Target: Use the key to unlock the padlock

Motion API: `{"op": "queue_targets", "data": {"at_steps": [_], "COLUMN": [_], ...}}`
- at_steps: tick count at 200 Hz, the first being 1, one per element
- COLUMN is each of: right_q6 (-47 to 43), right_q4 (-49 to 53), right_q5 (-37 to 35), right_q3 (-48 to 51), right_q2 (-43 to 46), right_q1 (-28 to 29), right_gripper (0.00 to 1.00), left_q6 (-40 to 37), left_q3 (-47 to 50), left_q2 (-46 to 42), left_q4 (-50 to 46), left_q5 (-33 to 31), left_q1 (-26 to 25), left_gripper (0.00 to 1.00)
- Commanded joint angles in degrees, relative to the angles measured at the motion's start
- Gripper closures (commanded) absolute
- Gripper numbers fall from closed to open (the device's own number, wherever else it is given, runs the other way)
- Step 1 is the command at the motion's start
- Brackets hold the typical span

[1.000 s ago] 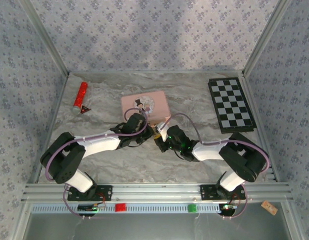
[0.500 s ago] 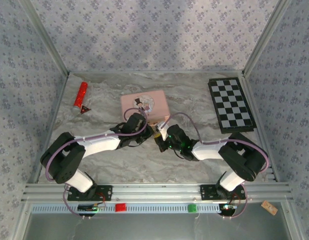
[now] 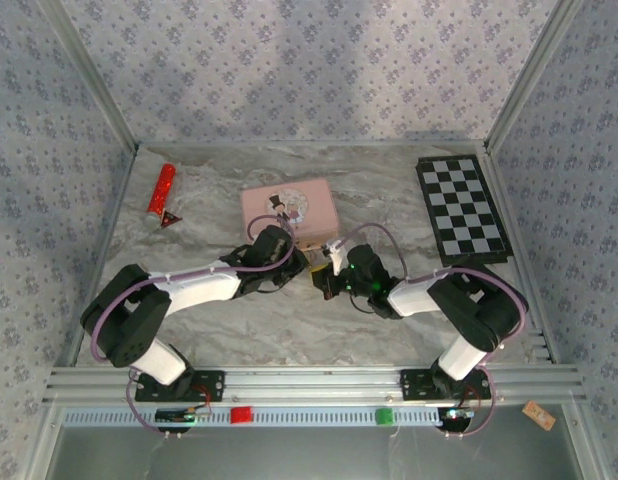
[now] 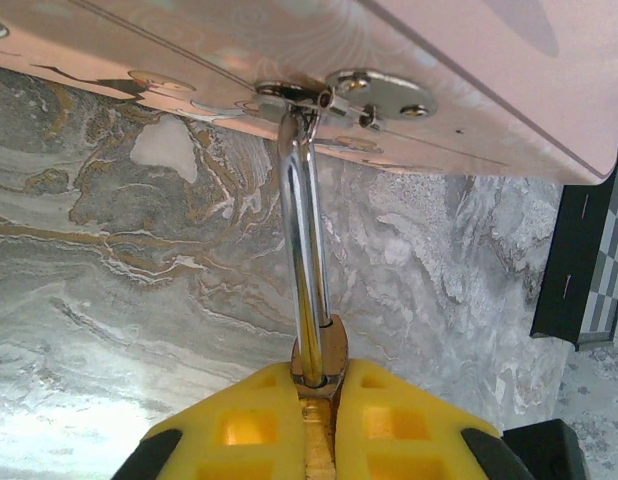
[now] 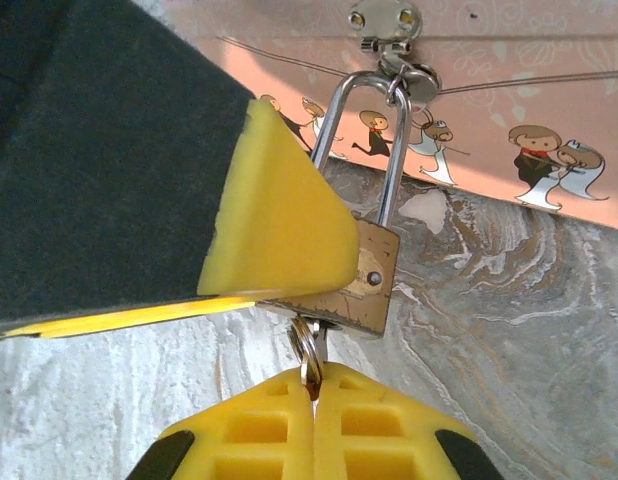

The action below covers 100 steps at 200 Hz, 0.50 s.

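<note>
The small brass padlock (image 5: 375,283) hangs by its grey shackle (image 5: 370,140) from the hasp (image 5: 390,32) of the pink box (image 3: 289,208). My left gripper (image 4: 319,372) is shut on the padlock body (image 4: 322,352), and its yellow finger (image 5: 279,220) covers the padlock's left side in the right wrist view. The key (image 5: 310,352), with its ring, sticks into the padlock's underside. My right gripper (image 5: 314,388) is shut on the key's head. In the top view both grippers meet just in front of the box, left gripper (image 3: 301,262) and right gripper (image 3: 332,276).
A black-and-white chessboard (image 3: 462,208) lies at the right rear. A red stick (image 3: 161,190) and a small dark triangle (image 3: 170,219) lie at the left rear. The marble tabletop (image 3: 289,320) lies bare between the arms.
My right wrist has shifted slightly up and to the right, and its forearm has swung. The left arm and the padlock have stayed in place.
</note>
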<state>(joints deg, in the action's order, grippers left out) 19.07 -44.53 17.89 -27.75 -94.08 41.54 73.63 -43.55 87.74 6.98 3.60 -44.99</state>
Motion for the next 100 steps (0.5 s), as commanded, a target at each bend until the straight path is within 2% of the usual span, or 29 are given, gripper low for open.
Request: {"op": "queue_targets", "data": {"at_steps": [1,100], "right_q6": [4.56,18.43], "right_q4": [-5.80,-16.24], "right_q5": [0.62,4.84], "right_q3": [0.40,1.19], "right_q2": [-1.78,-6.35], "right_q1": [-1.33,-2.46], "right_gripper": [1.00,1.00], "left_q6": [-0.19,-0.23], "left_q3": [-1.61,-0.88], "left_q2": [-2.17,-1.57], "left_q4": [6.72,6.64], "left_q5": [3.57,3.35], "left_q1": [-0.78,-0.53], "left_gripper": [1.00,1.00]}}
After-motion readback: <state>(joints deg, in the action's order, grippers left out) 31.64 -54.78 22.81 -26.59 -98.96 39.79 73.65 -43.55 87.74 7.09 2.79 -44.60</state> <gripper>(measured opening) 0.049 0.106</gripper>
